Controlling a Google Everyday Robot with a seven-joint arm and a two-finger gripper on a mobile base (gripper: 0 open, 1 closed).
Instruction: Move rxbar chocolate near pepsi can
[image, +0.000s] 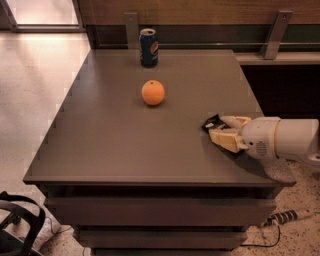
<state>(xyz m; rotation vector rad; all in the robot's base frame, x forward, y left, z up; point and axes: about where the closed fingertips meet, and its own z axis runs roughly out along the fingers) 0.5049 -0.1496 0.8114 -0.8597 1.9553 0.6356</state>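
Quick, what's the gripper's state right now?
Gripper: low at the table's right edge, over the rxbar chocolate; closed.

Cream hand (220, 129) at black rxbar chocolate (211, 122); dark blue pepsi can (148, 48).
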